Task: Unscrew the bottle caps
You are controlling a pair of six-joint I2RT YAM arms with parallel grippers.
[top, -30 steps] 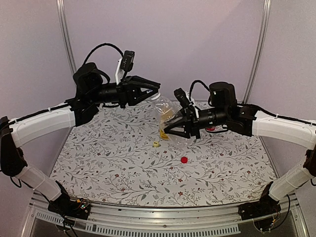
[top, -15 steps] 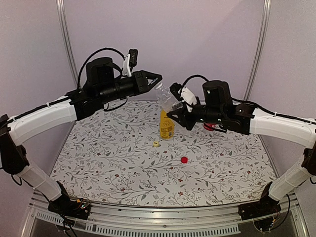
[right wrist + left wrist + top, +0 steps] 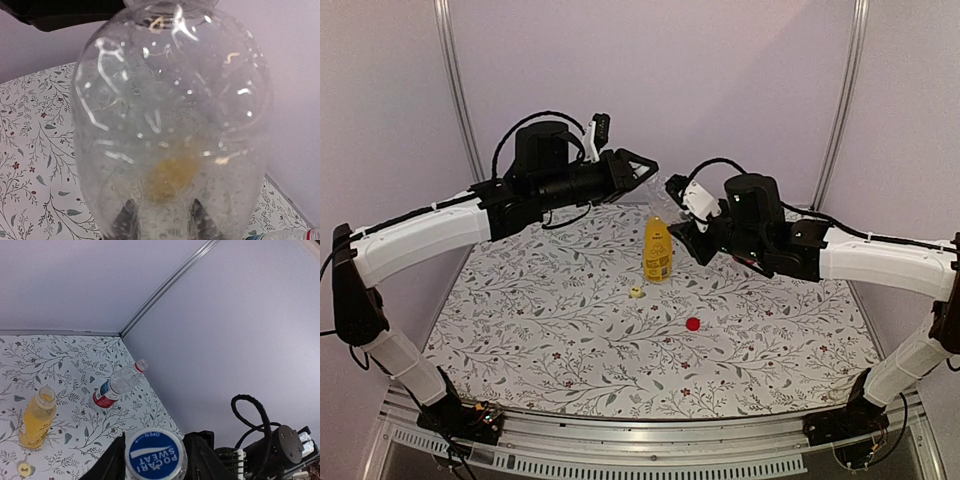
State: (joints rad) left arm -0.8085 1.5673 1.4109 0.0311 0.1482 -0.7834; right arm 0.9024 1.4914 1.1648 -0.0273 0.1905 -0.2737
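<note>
Lavender walls (image 3: pixel 720 80) close the booth, with aluminium posts (image 3: pixel 457 90) rising at the back. Table (image 3: pixel 520 345): flat, under a pale cloth (image 3: pixel 580 360) printed with grey sprigs and small red flowers. A metal rail (image 3: pixel 650 425) runs along its near edge.

We list the contents by size:

1. Clear unlabelled bottle (image 3: pixel 172 125): thin glossy plastic, bulbous, held aloft over the back of the table. It fills the right wrist view and blocks most of the cloth behind it.
2. Right gripper (image 3: pixel 682 230): black, grasping that bottle at its base. We see its fingers (image 3: pixel 125 220) only through the plastic.
3. Left gripper (image 3: pixel 154 462): black, fingers (image 3: pixel 116 462) spread on either side of the blue cap (image 3: pixel 154 454).
4. Red-labelled bottle (image 3: pixel 114 388): clear, red ring at the neck, standing upright near the wall.
5. Yellow-orange bottle (image 3: pixel 657 250): upright, open-necked, mid-table, just below the held bottle.
6. Blue cap: round, white "POCARI SWEAT" lettering, seated on the clear bottle.
7. Red cap (image 3: pixel 692 323): loose on the cloth, nearer us than the yellow-orange bottle.
8. Yellow cap (image 3: pixel 636 292): loose, near the yellow-orange bottle's foot.
</note>
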